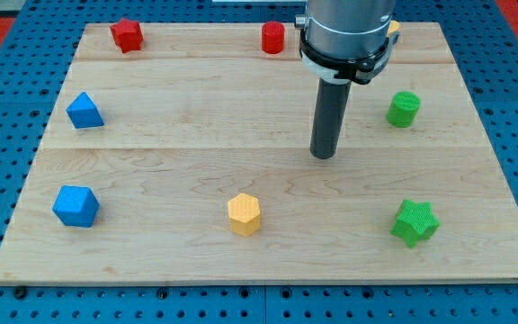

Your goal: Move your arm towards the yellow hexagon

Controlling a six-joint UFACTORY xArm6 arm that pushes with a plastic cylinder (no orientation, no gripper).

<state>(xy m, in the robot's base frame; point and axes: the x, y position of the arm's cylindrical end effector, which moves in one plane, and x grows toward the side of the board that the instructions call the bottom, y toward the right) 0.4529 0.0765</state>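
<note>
The yellow hexagon (244, 214) lies on the wooden board (178, 153) near the view's bottom, a little left of centre. My tip (322, 155) rests on the board in the middle, up and to the right of the yellow hexagon, well apart from it. No block touches the tip.
A red star-like block (127, 35) and a red cylinder (272, 38) sit along the top edge. A blue triangle-like block (84, 111) and a blue block (75, 206) lie at the left. A green cylinder (403, 109) and a green star (415, 222) lie at the right. A yellow block (393, 29) is mostly hidden behind the arm.
</note>
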